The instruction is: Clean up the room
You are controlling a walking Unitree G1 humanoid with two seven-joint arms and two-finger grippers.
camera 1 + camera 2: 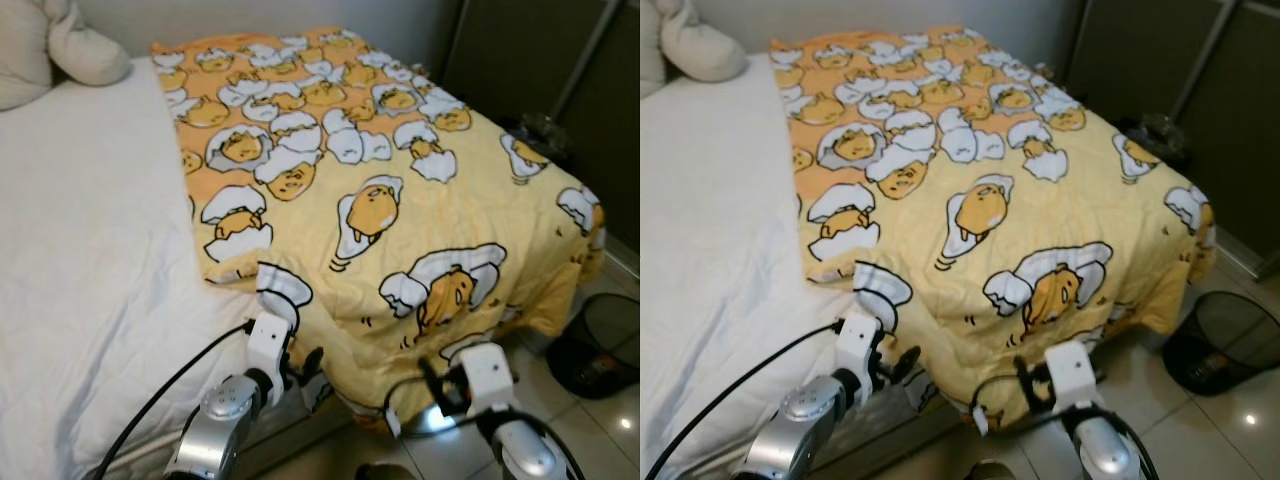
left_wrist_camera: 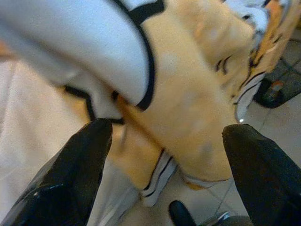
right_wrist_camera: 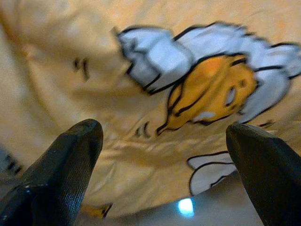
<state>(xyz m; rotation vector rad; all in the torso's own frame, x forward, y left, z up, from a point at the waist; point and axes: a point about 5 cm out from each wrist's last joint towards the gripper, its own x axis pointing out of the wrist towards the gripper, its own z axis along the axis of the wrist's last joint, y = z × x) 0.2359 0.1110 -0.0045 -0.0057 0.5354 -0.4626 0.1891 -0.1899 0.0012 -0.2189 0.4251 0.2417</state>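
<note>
A yellow blanket (image 1: 400,180) printed with egg cartoons covers the right part of the bed and hangs over its foot. White sheet (image 1: 90,260) covers the left part. My left gripper (image 2: 164,141) is open at the blanket's near left corner (image 1: 280,290), fingers on either side of the hanging fold, with nothing held. My right gripper (image 3: 164,141) is open just below the blanket's hanging front edge (image 1: 440,345), facing an egg print. Both silver arms rise from the bottom of the eye views.
A white pillow (image 1: 60,45) lies at the bed's head on the left. A black mesh waste basket (image 1: 610,345) stands on the tiled floor to the right of the bed. Dark wardrobe doors (image 1: 560,60) line the right wall.
</note>
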